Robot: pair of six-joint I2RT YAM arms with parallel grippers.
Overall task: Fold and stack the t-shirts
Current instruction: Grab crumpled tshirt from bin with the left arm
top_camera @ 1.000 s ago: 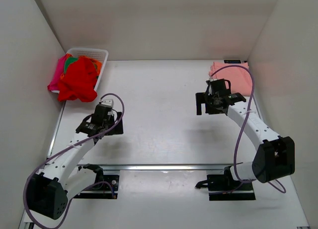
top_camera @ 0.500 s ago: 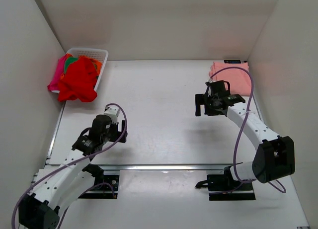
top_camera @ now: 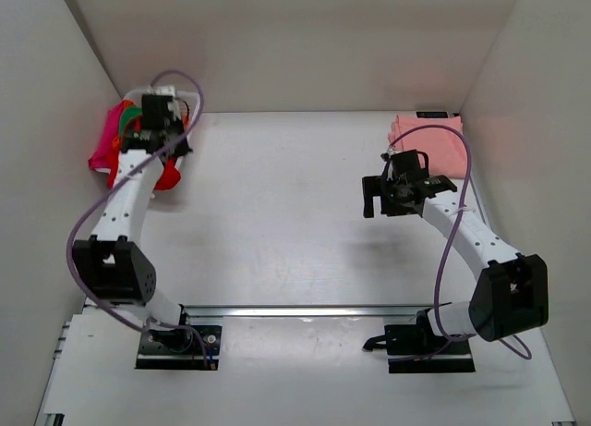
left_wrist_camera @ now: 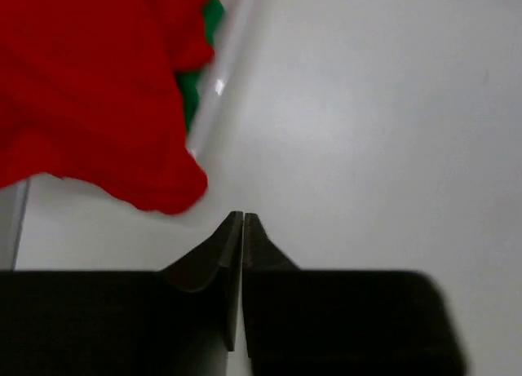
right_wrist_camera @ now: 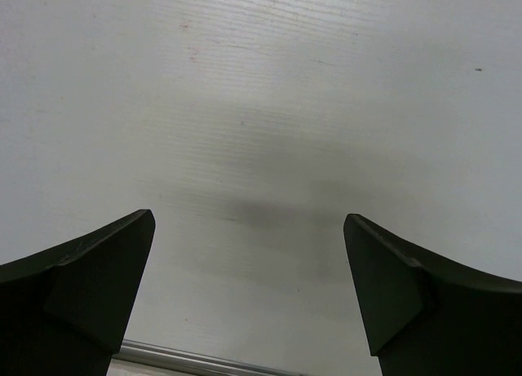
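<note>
Basket (top_camera: 191, 101): white lattice, my landmark for everything below. It holds an unfolded heap of t-shirts.
Contents: red tee (left_wrist_camera: 90, 82) on top, spilling over the basket's near rim onto the table (top_camera: 295, 213). The green tee (left_wrist_camera: 192, 90) peeks out beneath it, and the magenta tee (top_camera: 103, 147) hangs off the basket's wall side. I cannot pick out any orange one, as my own arm covers that part.
Left pincer (left_wrist_camera: 243, 219): hanging over the basket's near corner on the open-table side. My fingers are pressed together with nothing between them.
Key relation: the red tee's loose hem lies just ahead of my tips and to their left, near but apart.
Long axis: the basket's rim (left_wrist_camera: 222, 78) runs straight away from my tips, with red cloth to its left and bare table to its right. The tee seems to drape across that rim. My arm hides how far it reaches.
Nearer arm: the left, plainly.
Right pincer (right_wrist_camera: 249, 221): well apart from the basket, across the table. Its fingers are spread wide and empty, with bare table under them.
Salmon-pink tee (top_camera: 429, 135): lying flat in the far corner opposite the basket, just beyond the right pincer. I judge it to be folded, the start of the stack.
Coming move, as I judge it: part my fingers, shift left over the hem, then pinch.
</note>
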